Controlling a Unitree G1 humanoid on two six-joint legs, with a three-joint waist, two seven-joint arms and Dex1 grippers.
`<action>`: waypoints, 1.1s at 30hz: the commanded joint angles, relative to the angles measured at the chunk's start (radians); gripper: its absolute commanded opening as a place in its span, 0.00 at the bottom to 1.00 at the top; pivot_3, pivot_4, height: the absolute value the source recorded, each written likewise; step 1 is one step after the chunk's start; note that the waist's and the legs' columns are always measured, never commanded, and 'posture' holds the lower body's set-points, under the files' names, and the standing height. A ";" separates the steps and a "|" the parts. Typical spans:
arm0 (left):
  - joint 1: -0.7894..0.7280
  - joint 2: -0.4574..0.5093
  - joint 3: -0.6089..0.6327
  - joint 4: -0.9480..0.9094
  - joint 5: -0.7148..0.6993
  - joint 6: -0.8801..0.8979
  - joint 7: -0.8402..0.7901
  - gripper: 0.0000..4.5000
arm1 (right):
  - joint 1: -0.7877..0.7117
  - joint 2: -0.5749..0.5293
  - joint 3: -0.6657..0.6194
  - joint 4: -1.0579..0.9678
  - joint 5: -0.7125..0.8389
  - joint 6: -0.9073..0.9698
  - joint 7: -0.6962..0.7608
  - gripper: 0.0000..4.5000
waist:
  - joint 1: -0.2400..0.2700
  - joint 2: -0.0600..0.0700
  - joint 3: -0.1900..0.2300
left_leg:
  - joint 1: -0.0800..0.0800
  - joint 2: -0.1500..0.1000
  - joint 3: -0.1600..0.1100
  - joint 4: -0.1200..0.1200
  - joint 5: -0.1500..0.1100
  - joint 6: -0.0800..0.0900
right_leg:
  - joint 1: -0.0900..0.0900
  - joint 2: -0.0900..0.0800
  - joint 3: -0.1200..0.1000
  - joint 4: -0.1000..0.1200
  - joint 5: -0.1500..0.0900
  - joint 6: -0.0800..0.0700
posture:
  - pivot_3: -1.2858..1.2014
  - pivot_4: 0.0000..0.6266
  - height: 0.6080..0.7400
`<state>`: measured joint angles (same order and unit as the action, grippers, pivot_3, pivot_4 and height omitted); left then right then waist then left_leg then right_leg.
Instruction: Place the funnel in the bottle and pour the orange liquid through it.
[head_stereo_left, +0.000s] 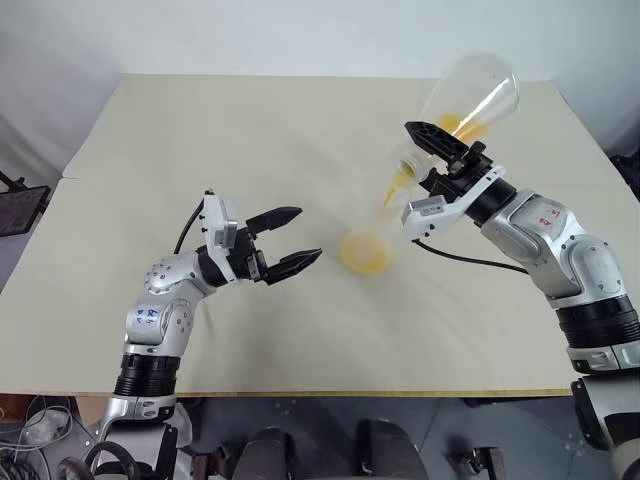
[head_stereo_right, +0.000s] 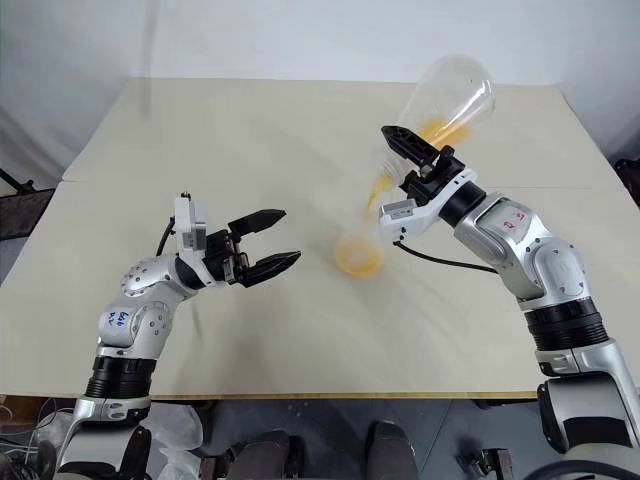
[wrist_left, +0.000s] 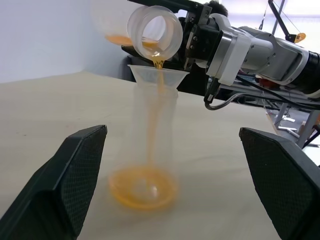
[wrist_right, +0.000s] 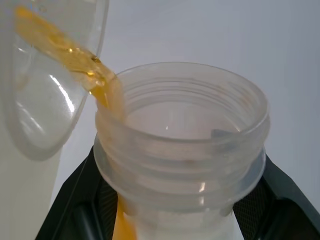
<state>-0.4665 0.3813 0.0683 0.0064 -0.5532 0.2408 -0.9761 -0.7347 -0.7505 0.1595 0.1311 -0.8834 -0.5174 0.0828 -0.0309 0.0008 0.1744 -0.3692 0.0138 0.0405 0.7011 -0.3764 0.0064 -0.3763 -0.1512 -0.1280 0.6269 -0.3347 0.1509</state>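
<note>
Left gripper (head_stereo_left: 292, 240) nearest, fingers spread, empty, beside bottle (head_stereo_left: 365, 250) mid-table (head_stereo_left: 250, 130). Right gripper (head_stereo_left: 425, 165) clenched on tilted flask (head_stereo_left: 470, 100), orange liquid (wrist_left: 159, 62) streaming into funnel (wrist_left: 158, 75) in bottle. Risk: unheld bottle tips, or overtilt overflows funnel.

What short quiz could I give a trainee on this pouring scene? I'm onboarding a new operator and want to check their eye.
1. True or false: the funnel sits in the neck of the bottle.
2. Which end effector holds the tilted flask? A) left B) right C) neither
3. Fill in: the orange liquid pools at the bottle's ____.

Key:
1. True; the stream runs from the flask's mouth into the funnel.
2. B; the right end effector is clamped at the flask's neck, while the left end effector stands open beside the bottle, apart from it.
3. Bottom.
</note>
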 joint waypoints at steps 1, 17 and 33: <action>-0.001 -0.003 0.008 -0.052 -0.014 -0.014 0.003 1.00 | -0.032 -0.023 -0.005 -0.013 0.002 -0.007 -0.025 0.56 | 0.000 0.000 0.000 | 0.000 0.000 0.000 0.000 0.000 0.000 | 0.000 0.000 0.000 0.000 0.000 0.000 | 0.52 0.24 1.00; -0.007 -0.016 0.010 -0.050 -0.013 -0.022 0.015 1.00 | -0.051 -0.028 0.010 -0.009 -0.021 0.002 -0.058 0.56 | 0.000 0.000 0.000 | 0.000 0.000 0.000 0.000 0.000 0.000 | 0.000 0.000 0.000 0.000 0.000 0.000 | 0.52 0.24 1.00; -0.002 -0.025 0.009 -0.056 -0.014 -0.024 0.021 1.00 | -0.049 -0.039 0.007 -0.006 -0.030 0.006 -0.064 0.56 | 0.000 0.000 0.000 | 0.000 0.000 0.000 0.000 0.000 0.000 | 0.000 0.000 0.000 0.000 0.000 0.000 | 0.52 0.24 1.00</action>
<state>-0.4664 0.3615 0.0685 -0.0013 -0.5534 0.2381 -0.9563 -0.7618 -0.7646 0.1882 0.1463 -0.9217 -0.5201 0.0360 -0.0307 0.0008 0.1744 -0.3692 0.0139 0.0405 0.7010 -0.3764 0.0064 -0.3763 -0.1512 -0.1279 0.6268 -0.3347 0.1509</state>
